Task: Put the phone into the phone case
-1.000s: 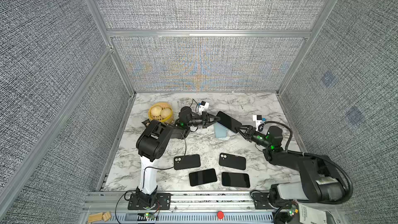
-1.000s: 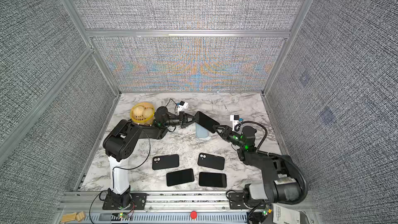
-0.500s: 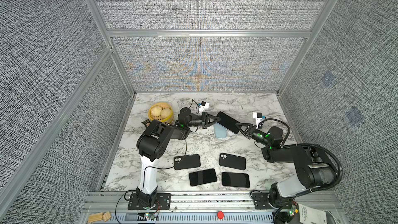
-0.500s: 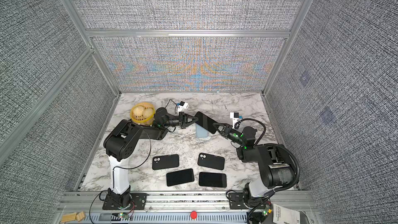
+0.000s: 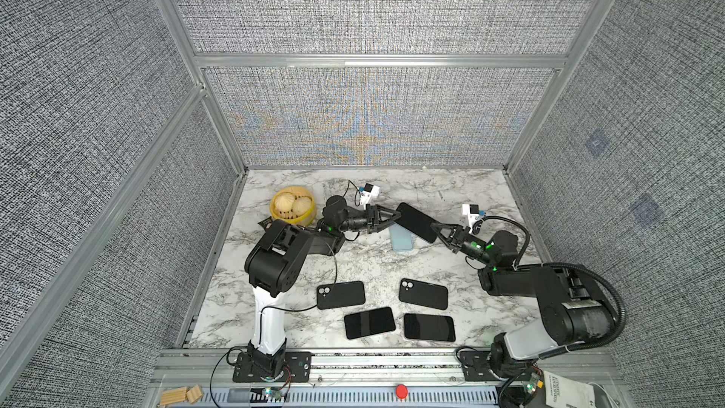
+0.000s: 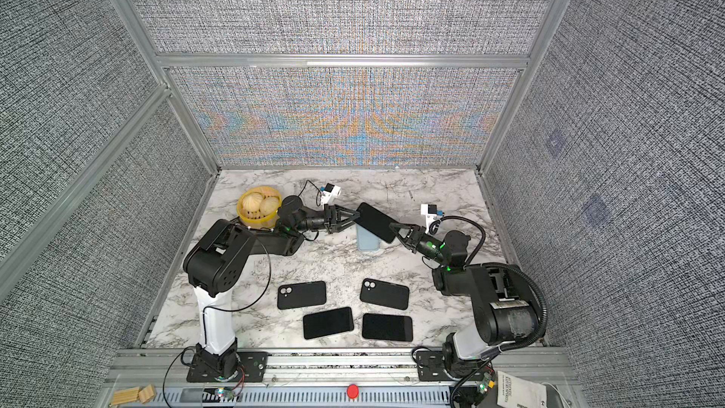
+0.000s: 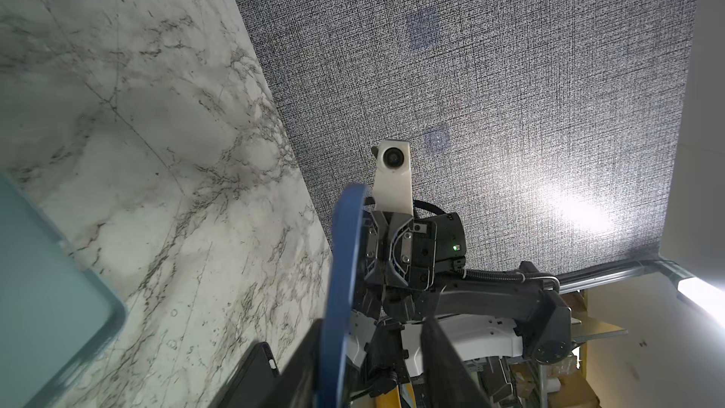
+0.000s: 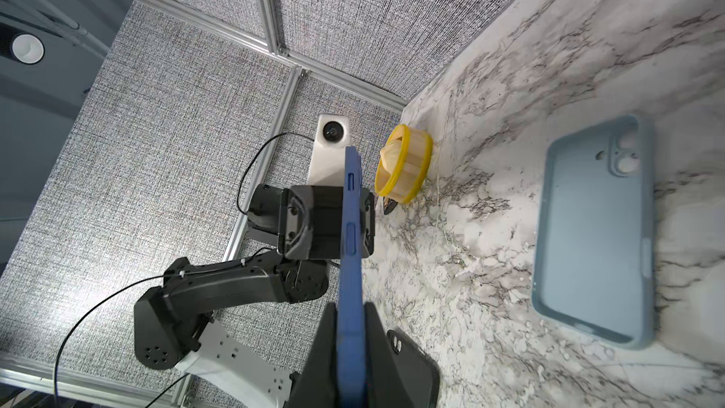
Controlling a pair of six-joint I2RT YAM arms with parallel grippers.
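Note:
A dark phone with a blue rim hangs tilted in the air in both top views. It sits high above a light blue phone case that lies open side up on the marble. My right gripper is shut on the phone's near end. My left gripper stands open around the far end: one finger lies beside the phone, the other is well apart. The case is empty.
A yellow basket of buns stands at the back left, close behind my left arm. Near the front lie two black cases with camera holes and two black phones face up.
My right gripper has closed on the phone's end. My left gripper, which was shut on the other end, has opened. The phone has stayed where it was above the case.

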